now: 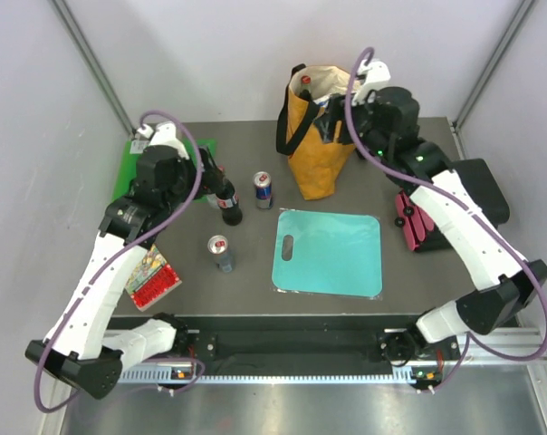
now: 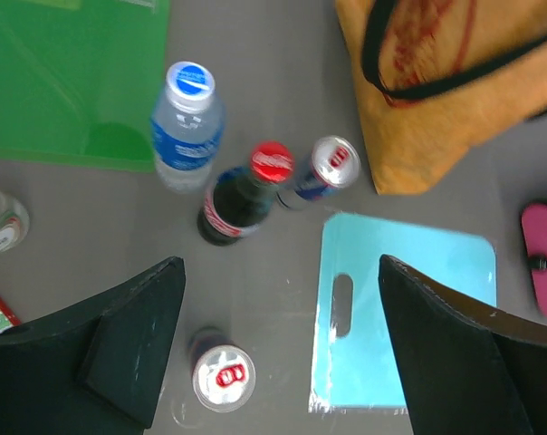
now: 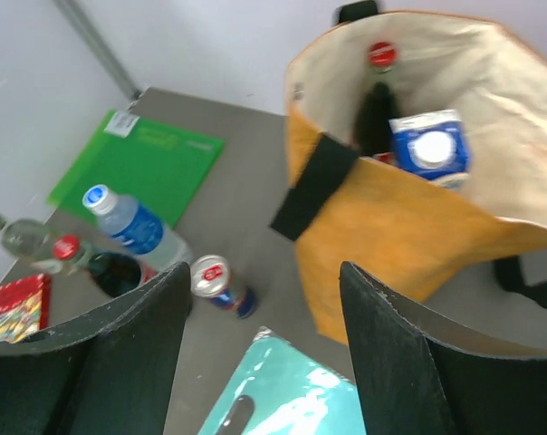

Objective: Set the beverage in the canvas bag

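The mustard-yellow canvas bag stands upright at the back middle, mouth open. In the right wrist view the bag holds a red-capped cola bottle and a blue-and-white box. On the table stand a blue can, a second can, a cola bottle and a water bottle. My left gripper is open and empty above the near can. My right gripper is open and empty, high beside the bag's rim.
A teal cutting board lies flat at the front middle. A green mat is at the back left, a red snack pack at the left front. A pink object and a black box sit at the right.
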`<state>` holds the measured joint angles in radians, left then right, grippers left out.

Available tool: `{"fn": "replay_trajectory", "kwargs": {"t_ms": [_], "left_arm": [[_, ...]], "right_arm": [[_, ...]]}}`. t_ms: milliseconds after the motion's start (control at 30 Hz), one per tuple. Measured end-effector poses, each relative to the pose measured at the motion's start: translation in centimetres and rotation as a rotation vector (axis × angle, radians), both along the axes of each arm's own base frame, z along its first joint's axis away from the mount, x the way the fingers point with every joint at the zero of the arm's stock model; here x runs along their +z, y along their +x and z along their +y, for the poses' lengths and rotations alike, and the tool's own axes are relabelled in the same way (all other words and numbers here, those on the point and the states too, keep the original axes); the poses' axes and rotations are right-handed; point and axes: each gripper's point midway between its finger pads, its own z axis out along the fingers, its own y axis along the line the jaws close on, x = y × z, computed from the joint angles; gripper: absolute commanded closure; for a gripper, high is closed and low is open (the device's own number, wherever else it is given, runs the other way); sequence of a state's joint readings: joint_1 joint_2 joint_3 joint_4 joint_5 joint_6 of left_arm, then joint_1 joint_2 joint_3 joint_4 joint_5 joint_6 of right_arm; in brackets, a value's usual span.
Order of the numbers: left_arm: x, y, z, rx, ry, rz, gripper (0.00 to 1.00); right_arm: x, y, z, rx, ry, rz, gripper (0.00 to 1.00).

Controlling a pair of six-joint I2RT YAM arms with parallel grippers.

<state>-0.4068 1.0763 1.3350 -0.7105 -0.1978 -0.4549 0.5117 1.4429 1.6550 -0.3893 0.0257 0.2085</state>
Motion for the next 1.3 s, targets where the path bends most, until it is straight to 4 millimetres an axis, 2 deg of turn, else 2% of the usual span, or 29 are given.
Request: {"fn": "replay_trajectory", "kwargs": {"t_ms": [133, 267, 400, 500, 600, 733, 900, 1100, 1300], "left_arm": [[-0.6, 0.7, 2.5, 0.071, -0.049, 0.013, 0.10], [-3.0, 0.2, 4.1, 0.117, -0.056, 0.053, 0.11], [-5.0, -0.1, 4.5, 0.125, -0.060, 0.094, 0.12], [-5.6, 0.0, 4.2, 0.113, -0.065, 0.097, 0.13], [-5.3, 0.4, 3.8, 0.079, -0.064, 0.073, 0.13], [-5.0, 1.7, 3.2, 0.041, -0.051, 0.043, 0.16], [-6.0, 3.7, 2.4, 0.012, -0.034, 0.038, 0.18], [-7.8, 5.7, 0.4, -0.061, 0.013, 0.016, 0.20], [-8.3, 7.2, -1.1, -0.100, 0.082, -0.032, 0.25]], "right_arm": [[-0.8, -1.0, 3.9, 0.090, -0.001, -0.009, 0.33], [-2.1, -2.5, 7.7, 0.183, -0.022, -0.023, 0.33], [-3.5, -3.9, 11.3, 0.265, -0.054, -0.019, 0.34], [-4.5, -4.1, 12.6, 0.275, -0.068, -0.003, 0.35], [-4.8, -3.8, 12.4, 0.244, -0.069, 0.013, 0.34], [-4.1, -3.1, 11.5, 0.180, -0.071, 0.008, 0.35], [-2.8, -2.8, 9.7, 0.101, -0.071, -0.014, 0.35], [-0.3, -3.9, 7.6, 0.065, -0.033, -0.067, 0.34], [-0.6, -4.5, 6.1, 0.053, -0.038, -0.084, 0.33]]}}
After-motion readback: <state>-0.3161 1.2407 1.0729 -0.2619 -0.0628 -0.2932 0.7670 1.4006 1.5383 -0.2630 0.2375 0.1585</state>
